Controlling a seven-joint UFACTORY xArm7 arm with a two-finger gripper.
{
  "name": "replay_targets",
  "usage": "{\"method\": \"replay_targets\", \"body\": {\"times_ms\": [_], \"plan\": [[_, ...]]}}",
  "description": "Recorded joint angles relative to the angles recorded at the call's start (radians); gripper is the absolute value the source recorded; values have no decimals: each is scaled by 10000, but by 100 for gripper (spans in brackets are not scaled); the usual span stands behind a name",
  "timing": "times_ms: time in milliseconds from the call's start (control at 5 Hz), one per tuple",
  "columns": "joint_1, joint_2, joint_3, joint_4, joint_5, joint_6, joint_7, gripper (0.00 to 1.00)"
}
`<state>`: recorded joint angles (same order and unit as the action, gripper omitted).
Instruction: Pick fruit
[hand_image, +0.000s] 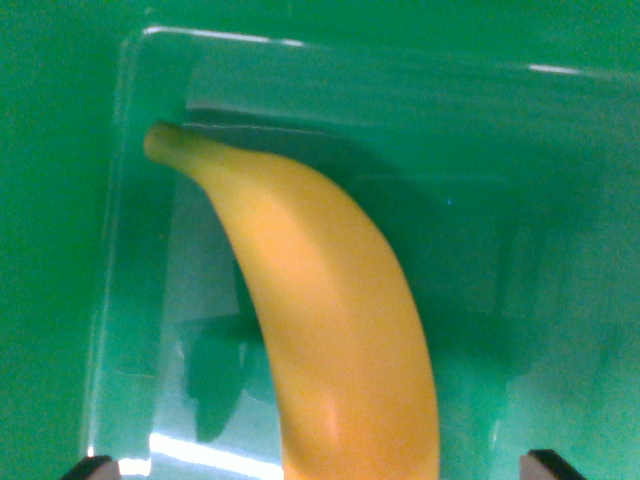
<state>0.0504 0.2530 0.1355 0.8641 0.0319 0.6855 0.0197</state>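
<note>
Yellow, smooth curved banana (330, 320) lying in a glossy green plastic tray (560, 200), directly between the gripper (325, 468) fingertips (92, 467), dark tips spread wide apart, holding nothing

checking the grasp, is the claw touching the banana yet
Apart: the wrist view shows both claw tips at the bottom corners, clear of the banana.

The banana (330, 320) lies in the tray (560, 200), running from between the jaws up toward the wrist view's left.
</note>
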Motion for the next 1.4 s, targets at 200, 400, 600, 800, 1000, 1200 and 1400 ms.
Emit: {"method": "replay_targets", "body": {"times_ms": [200,400,600,800,1000,1200,1400], "plan": [[12,28,10,-79,3,-87,13,0],[12,28,10,-79,3,-87,13,0],[14,34,12,-96,4,-106,16,0],[14,34,12,-96,4,-106,16,0],[14,34,12,-96,4,-106,16,0],[14,34,12,-96,4,-106,16,100],[14,34,12,-96,4,-106,16,100]]}}
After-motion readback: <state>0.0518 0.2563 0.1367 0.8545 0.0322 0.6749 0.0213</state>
